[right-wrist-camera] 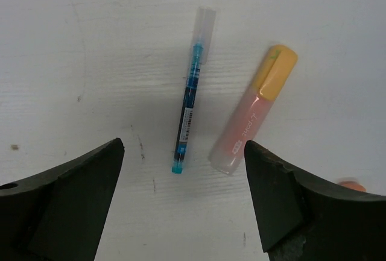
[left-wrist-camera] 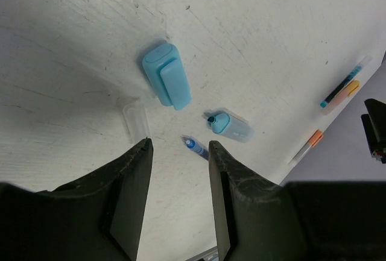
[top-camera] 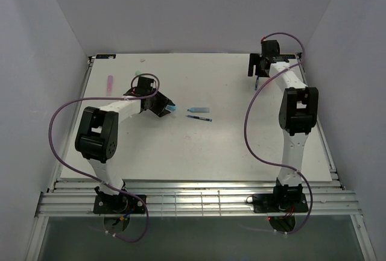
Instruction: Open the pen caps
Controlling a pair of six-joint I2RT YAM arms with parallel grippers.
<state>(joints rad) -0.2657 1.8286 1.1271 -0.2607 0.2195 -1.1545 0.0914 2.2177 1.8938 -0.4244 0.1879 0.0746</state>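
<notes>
Far right of the table [top-camera: 241, 152]: right gripper [right-wrist-camera: 181, 152] spread wide, gripping nothing; below it a thin blue pen [right-wrist-camera: 187, 116] with a clear cap [right-wrist-camera: 205, 29] over its tip, and just beside that a pink highlighter [right-wrist-camera: 236, 137] wearing an orange cap [right-wrist-camera: 275, 70]. Left of centre: left gripper [left-wrist-camera: 180, 146] with jaws partly apart and nothing between them; ahead of its fingertips, flat on the surface, a light blue cap [left-wrist-camera: 166, 75] lying loose, an uncapped light blue highlighter [left-wrist-camera: 232, 125], a second thin blue pen [left-wrist-camera: 194, 146] with bare tip, and a loose clear cap [left-wrist-camera: 135, 119].
</notes>
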